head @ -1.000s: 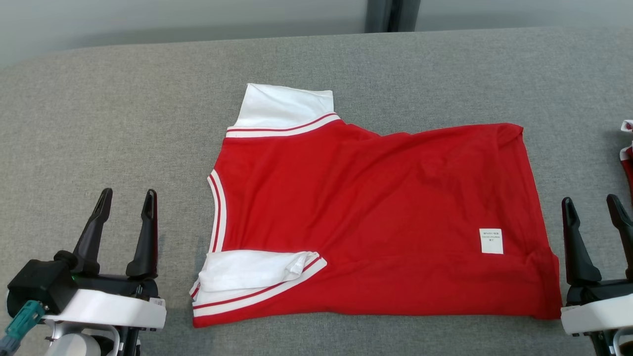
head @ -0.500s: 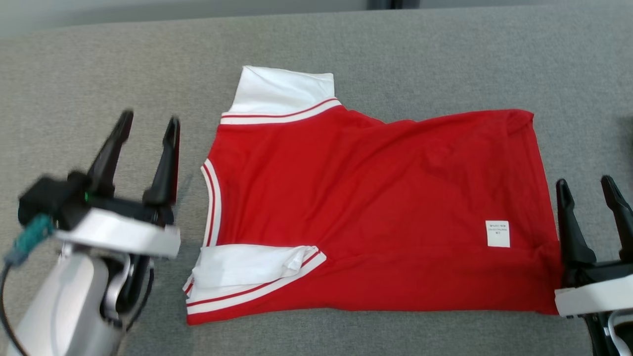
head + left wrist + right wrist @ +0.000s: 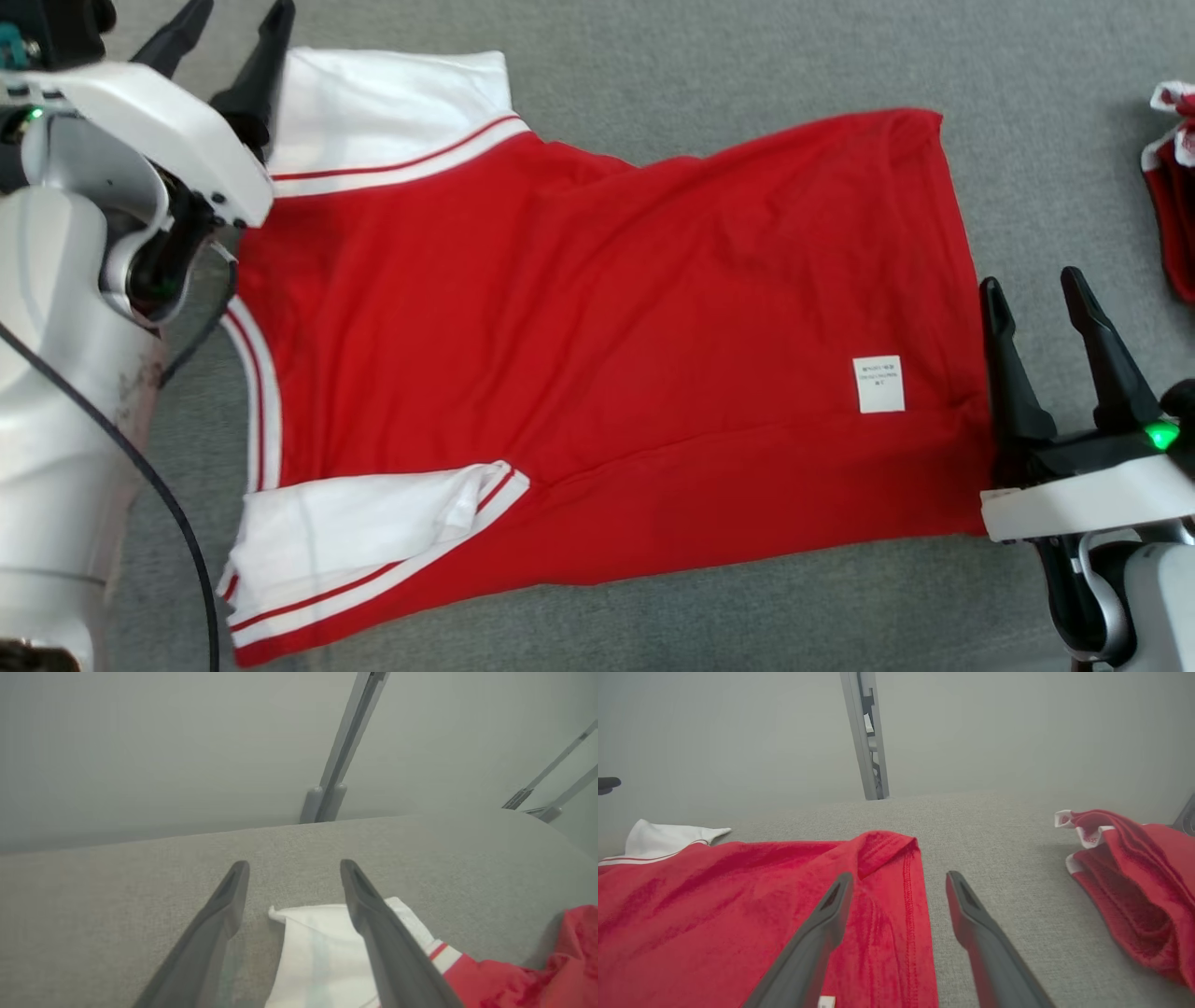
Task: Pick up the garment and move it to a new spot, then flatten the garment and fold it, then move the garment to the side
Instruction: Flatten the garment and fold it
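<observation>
The garment point(image 3: 579, 327), a red T-shirt with white, red-striped sleeves, lies spread out on the grey cloth surface point(image 3: 747, 56). My left gripper point(image 3: 238, 14) is open at the top left, by the far white sleeve point(image 3: 383, 103). In the left wrist view the sleeve's corner point(image 3: 317, 952) lies between the fingers of the left gripper point(image 3: 294, 865). My right gripper point(image 3: 1032, 285) is open at the hem on the right. In the right wrist view the right gripper point(image 3: 900, 877) straddles the hem edge of the garment point(image 3: 714, 905), empty.
A second red and white garment point(image 3: 1176, 187) lies bunched at the right edge, also seen as a red heap point(image 3: 1134, 882) in the right wrist view. A grey wall with a metal post point(image 3: 866, 732) stands behind the surface. A white label point(image 3: 878, 384) sits near the hem.
The head camera has tipped down and closer, so the whole picture shifted. My left arm has reached forward to the far white sleeve. The right gripper has come up to the hem edge.
</observation>
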Tool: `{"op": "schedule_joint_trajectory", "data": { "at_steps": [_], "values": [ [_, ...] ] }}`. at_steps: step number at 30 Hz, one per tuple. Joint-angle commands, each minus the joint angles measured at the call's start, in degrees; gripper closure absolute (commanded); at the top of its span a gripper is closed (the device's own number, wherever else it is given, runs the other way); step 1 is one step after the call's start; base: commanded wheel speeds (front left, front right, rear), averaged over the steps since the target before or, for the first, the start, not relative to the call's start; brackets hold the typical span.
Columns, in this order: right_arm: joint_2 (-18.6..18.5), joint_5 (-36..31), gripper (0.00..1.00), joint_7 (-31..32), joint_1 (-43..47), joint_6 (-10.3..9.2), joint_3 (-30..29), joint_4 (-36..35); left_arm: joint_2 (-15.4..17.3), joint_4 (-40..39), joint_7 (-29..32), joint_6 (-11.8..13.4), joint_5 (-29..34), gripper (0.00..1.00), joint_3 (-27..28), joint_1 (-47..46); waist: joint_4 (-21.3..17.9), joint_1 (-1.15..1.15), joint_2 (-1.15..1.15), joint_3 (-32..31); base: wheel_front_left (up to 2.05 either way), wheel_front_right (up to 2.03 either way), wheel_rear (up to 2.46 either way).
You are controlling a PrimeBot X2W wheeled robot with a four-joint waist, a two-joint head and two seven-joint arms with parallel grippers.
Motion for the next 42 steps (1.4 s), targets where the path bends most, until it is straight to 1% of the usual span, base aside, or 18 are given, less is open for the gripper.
{"op": "schedule_joint_trajectory", "data": {
  "at_steps": [1,7,8,12,13,14,15,17,20,24,28,31,36,42],
  "values": [
    [0.1,0.4,0.00,-1.0,-1.6,-0.02,0.8,0.8,0.3,4.0,1.4,-0.5,-1.0,0.00,-0.4,-3.3,-3.1,0.00,0.00,3.6,0.00,0.00,0.00],
    [0.3,0.9,0.00,-2.5,-2.6,-0.02,1.7,3.1,-0.2,14.6,5.1,-1.0,-4.3,0.00,-0.9,-7.8,-4.9,0.00,0.00,5.3,0.00,0.00,0.00],
    [0.3,0.9,0.00,-2.5,-2.6,-0.02,1.7,3.1,-0.2,14.6,5.1,-1.0,-4.3,0.00,-0.9,-7.8,-4.9,0.00,0.00,5.3,0.00,0.00,0.00],
    [0.1,1.4,0.00,-3.0,-2.6,-0.02,1.4,4.1,-0.8,19.1,6.1,-0.9,-6.0,0.00,-1.1,-8.6,-5.0,0.00,0.00,5.7,0.00,0.00,0.00],
    [0.0,1.6,0.00,-3.1,-2.7,-0.02,1.4,4.2,-1.0,19.8,5.9,-0.9,-6.5,0.51,-1.1,-8.9,-5.0,0.00,0.00,5.7,0.00,0.00,0.00],
    [-0.1,1.7,0.00,-3.2,-2.9,-0.02,1.3,4.3,-1.1,20.1,5.7,-0.9,-6.8,0.71,-1.4,-9.2,-5.0,0.00,0.00,5.8,0.00,0.00,0.00],
    [-0.1,2.2,0.00,-3.3,-3.2,-0.02,1.1,4.3,-1.2,20.3,5.7,-0.9,-7.3,1.00,-1.9,-9.3,-5.0,0.00,0.00,5.8,0.00,0.00,0.00],
    [-0.6,2.7,0.00,-2.9,-3.9,-0.02,0.9,4.1,-1.2,19.8,5.1,-0.9,-8.1,1.00,-2.6,-9.5,-4.9,0.00,0.00,6.0,0.00,0.00,0.00],
    [-2.4,4.4,0.00,-2.0,-6.6,-0.02,0.2,3.9,-0.8,18.8,4.3,-1.0,-9.4,1.00,-3.9,-10.0,-4.6,0.00,0.00,6.0,0.00,0.00,0.00],
    [-6.9,7.8,0.00,2.1,-12.0,-0.02,1.5,5.8,-0.7,17.4,3.3,-1.0,-10.9,1.00,-6.0,-10.6,-3.3,0.00,0.00,5.8,0.00,0.00,0.00],
    [-11.6,12.3,0.00,6.9,-17.9,-0.01,7.0,9.5,-1.6,16.4,2.3,-1.0,-12.0,1.00,-8.6,-11.5,-1.1,0.00,0.00,5.9,0.00,0.00,0.00],
    [-14.0,16.2,0.00,9.1,-21.7,-0.02,11.8,12.3,-2.3,15.9,1.6,-1.0,-12.8,1.00,-10.5,-12.0,0.5,0.00,0.00,6.3,0.00,0.00,0.00],
    [-15.6,22.2,0.00,10.4,-26.5,-0.01,16.6,17.2,-2.5,15.6,0.1,-1.0,-14.2,1.00,-13.2,-12.9,1.9,0.00,0.00,6.8,0.00,0.00,0.00],
    [-16.8,30.3,0.00,9.9,-31.1,-0.02,19.0,21.6,-1.9,15.2,-1.3,-1.0,-16.1,1.00,-16.3,-13.3,2.7,0.00,0.00,7.0,0.00,0.00,0.00]
  ]
}}
